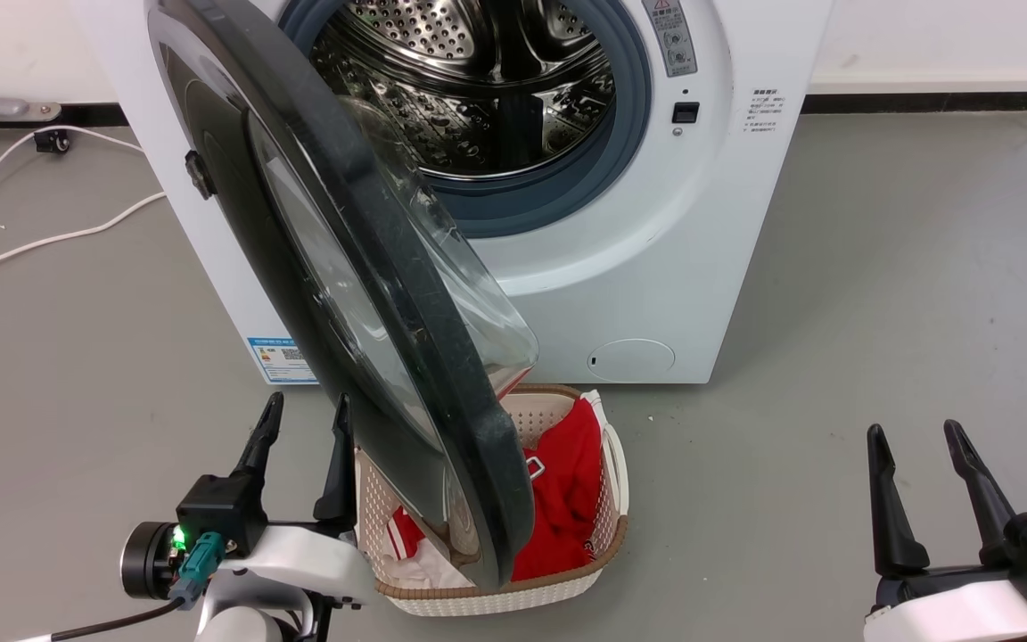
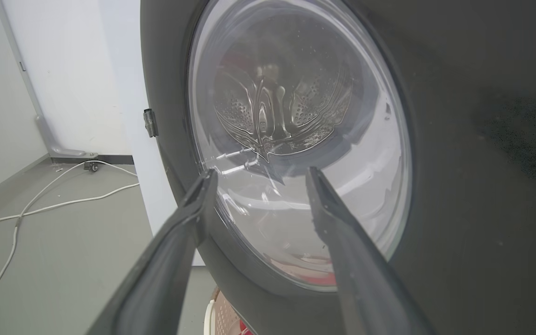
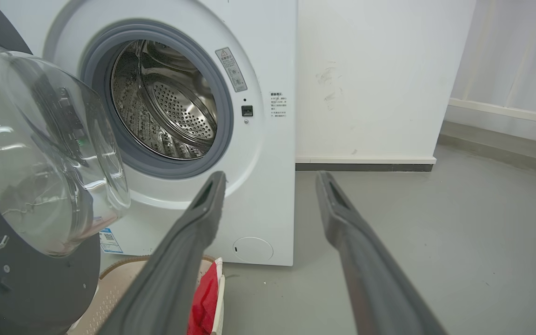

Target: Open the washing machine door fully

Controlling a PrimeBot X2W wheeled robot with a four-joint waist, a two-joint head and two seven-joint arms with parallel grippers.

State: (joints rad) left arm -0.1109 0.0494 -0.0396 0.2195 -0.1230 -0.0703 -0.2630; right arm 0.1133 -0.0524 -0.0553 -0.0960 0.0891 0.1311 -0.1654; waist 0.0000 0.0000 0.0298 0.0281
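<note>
The white washing machine stands ahead with its steel drum exposed. Its round black washing machine door with the bulging glass bowl is swung out towards me, roughly edge-on in the head view, hinged on the machine's left. My left gripper is open just left of the door's outer face, near its lower rim; in the left wrist view the left gripper points at the glass centre of the washing machine door. My right gripper is open at the lower right, far from the door, holding nothing.
A white and tan laundry basket with red cloth sits on the floor under the door's lower edge. White cables trail over the grey floor at the left. Open floor lies right of the machine.
</note>
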